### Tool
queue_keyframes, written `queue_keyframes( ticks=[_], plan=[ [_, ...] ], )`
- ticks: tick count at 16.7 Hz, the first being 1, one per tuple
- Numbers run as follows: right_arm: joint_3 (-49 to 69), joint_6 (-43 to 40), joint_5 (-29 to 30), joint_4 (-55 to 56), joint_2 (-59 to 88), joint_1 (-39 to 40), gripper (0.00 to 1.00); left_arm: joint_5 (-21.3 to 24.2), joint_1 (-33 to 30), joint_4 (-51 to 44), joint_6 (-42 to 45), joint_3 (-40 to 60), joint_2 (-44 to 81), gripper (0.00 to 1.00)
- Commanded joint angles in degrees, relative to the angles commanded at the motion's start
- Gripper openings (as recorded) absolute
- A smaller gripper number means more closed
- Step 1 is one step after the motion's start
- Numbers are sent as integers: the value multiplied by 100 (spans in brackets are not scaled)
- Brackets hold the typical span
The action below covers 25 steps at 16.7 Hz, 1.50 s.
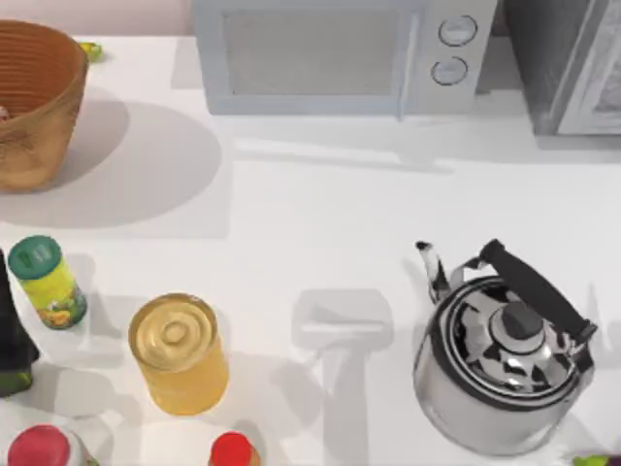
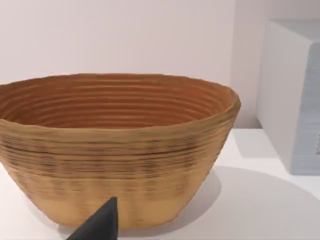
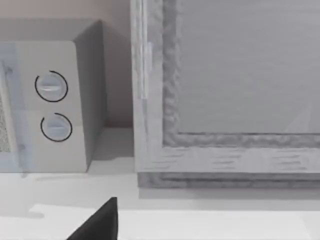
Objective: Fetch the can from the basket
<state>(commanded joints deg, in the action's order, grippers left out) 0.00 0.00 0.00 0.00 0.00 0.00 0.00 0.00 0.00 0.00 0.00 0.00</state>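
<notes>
One dark fingertip (image 2: 100,225) of the left gripper is seen near the basket (image 2: 120,150), apart from its ribbed wall; whether the claw is apart or together cannot be told. Inside the basket (image 1: 34,102), at the table's far left, the can cannot be made out.

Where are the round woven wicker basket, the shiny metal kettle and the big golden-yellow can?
round woven wicker basket (image 2: 120,150), left wrist view, on its ribbed outer wall.
shiny metal kettle (image 1: 456,403), top view, on its steel body.
big golden-yellow can (image 1: 175,335), top view, on its lid.
</notes>
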Motion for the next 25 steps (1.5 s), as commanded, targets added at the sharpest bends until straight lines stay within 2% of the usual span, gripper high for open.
queue_keyframes(
  ticks=[5,11,17,25],
  plan=[
    [0,0,0,0,0,0,100,-4,23,-216,52,233,311,100],
    [0,0,0,0,0,0,100,54,107,-1598,368,1908,2431,100],
    [0,0,0,0,0,0,100,183,234,-3641,773,4909,5681,100],
    [0,0,0,0,0,0,100,351,510,-6384,1148,10019,10333,100]
  ],
)
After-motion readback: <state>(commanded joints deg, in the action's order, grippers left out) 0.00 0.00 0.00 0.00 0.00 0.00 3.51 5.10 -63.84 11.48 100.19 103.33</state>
